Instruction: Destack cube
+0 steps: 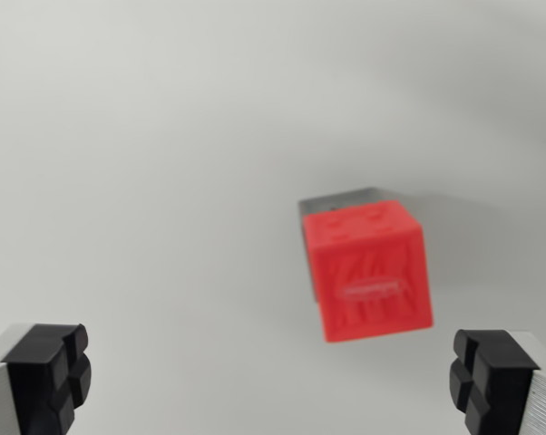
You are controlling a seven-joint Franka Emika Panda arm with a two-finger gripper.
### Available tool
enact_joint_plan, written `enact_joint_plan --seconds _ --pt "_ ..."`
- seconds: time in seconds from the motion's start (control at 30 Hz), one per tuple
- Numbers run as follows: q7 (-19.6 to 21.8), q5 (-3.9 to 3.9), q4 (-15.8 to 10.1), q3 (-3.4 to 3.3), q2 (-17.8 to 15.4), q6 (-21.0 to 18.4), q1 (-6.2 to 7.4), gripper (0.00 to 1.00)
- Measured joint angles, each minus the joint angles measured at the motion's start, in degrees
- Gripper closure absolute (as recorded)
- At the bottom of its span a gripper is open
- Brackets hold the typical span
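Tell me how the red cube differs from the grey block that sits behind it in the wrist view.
Colour: the red cube is bright red, the grey block dull grey.
Visibility: the red cube shows two faces in full; the grey block shows only a thin strip along the cube's far edge.
Surface: the red cube has raised patterns and a label; the grey block looks plain, though the view is blurred.
Both lie off-centre between the open gripper fingers, towards the wrist view's right.

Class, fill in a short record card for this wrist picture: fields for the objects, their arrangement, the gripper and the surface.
top object: red cube
object beneath: grey block, only an edge showing behind the red cube
arrangement: red cube appears to rest on the grey block
gripper: jaws wide apart, empty, nearer the camera than the stack
surface: plain white table
image quality: slightly blurred
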Motion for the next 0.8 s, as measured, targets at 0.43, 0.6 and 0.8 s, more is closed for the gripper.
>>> enact_joint_plan --seconds 0.43,0.6,0.8 --pt "-14.7 0.34 -2.3 -1.08 2.3 5.4 -3.97 0.00" --pt "-18.3 0.64 -2.8 -1.22 3.5 7.3 -5.23 0.00" --pt "-18.7 1.05 -3.1 -0.96 6.6 10.5 -5.25 0.00"
